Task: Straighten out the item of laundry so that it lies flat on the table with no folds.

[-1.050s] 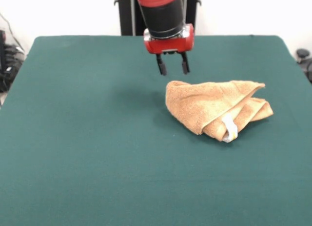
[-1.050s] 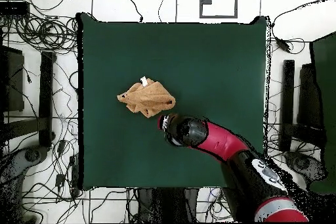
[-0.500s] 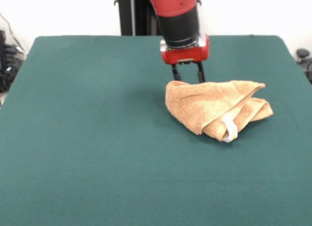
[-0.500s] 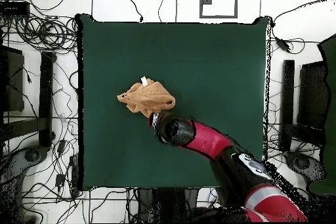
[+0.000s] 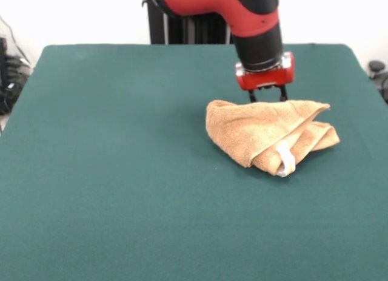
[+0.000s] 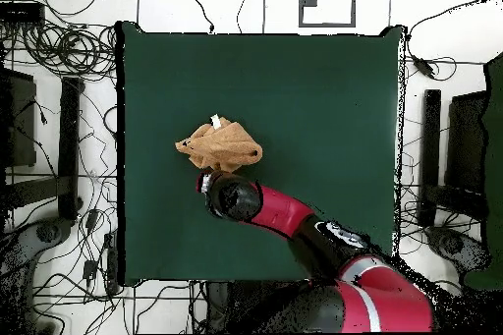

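The item of laundry (image 5: 267, 134), an orange-tan terry towel, lies crumpled and folded over itself right of the table's middle, its white label (image 5: 285, 159) hanging at the near fold. In the overhead view the towel (image 6: 220, 145) is a bunched lump on the dark green table (image 6: 314, 95). My gripper (image 5: 267, 98) stands open just behind the towel's far edge, its two black fingers apart and their tips hidden by the cloth. Nothing is held between them. From above, the black wrist (image 6: 232, 197) covers the gripper right beside the towel.
The green table (image 5: 109, 172) stretches wide around the towel on every side. Cables and equipment stands (image 6: 69, 125) lie on the floor beyond the table's edges in the overhead view.
My gripper has travelled right in the front view and come down, from above the table behind the towel's left end to just behind its far edge. The towel has not moved.
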Controlling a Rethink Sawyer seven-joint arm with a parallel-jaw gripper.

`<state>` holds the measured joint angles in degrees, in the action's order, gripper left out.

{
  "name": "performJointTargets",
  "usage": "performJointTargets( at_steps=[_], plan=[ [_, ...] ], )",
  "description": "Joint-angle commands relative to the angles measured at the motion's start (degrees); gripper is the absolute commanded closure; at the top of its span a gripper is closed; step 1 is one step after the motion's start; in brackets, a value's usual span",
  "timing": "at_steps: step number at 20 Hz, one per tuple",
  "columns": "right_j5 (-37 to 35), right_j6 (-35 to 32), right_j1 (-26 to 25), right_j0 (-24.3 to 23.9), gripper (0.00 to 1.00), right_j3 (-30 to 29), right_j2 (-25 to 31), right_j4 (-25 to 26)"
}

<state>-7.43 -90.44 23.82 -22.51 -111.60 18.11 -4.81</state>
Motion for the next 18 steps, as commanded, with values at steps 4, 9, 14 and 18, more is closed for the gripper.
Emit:
performJointTargets(
  at_steps=[4, 9, 14, 18],
  plan=[
    [6.39, -18.99, -0.54, 9.87, 0.0, 2.54, -3.14, -8.11],
    [8.21, -19.58, 1.6, 15.05, 0.0, 5.56, -9.65, -12.44],
    [13.56, -21.5, 3.88, 14.68, 0.0, 3.52, -8.99, -14.32],
    [16.44, -22.61, 5.27, 13.84, 0.0, 2.57, -7.92, -13.81]
  ],
)
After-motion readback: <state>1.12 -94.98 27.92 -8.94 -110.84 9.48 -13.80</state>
